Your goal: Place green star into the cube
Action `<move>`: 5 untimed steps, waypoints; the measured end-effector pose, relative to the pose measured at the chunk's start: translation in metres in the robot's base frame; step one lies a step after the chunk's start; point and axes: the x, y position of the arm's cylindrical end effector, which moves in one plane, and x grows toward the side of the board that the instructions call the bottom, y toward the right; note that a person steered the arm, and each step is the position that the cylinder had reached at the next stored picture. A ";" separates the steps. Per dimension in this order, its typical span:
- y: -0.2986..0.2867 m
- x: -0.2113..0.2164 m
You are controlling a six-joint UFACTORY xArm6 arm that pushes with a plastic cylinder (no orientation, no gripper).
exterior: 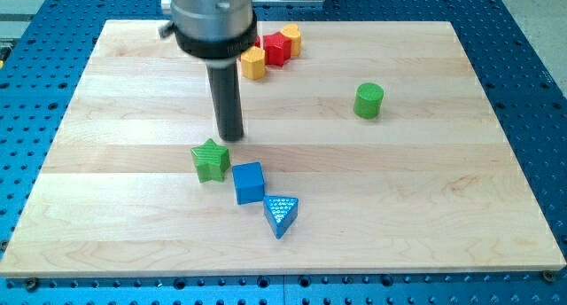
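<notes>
The green star (211, 160) lies left of the board's middle. The blue cube (249, 183) sits just to its lower right, nearly touching it. My tip (231, 137) is on the board just above the green star, a little to its right, with a small gap between them. The dark rod rises from there to the view's top.
A blue triangle (281, 215) lies just below-right of the cube. A green cylinder (368, 101) stands at the right. A red block (277, 49) and two yellow blocks (253, 64) cluster at the top. The wooden board (443, 216) rests on a blue perforated table.
</notes>
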 end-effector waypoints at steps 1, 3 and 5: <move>-0.045 0.027; 0.024 0.077; 0.043 0.047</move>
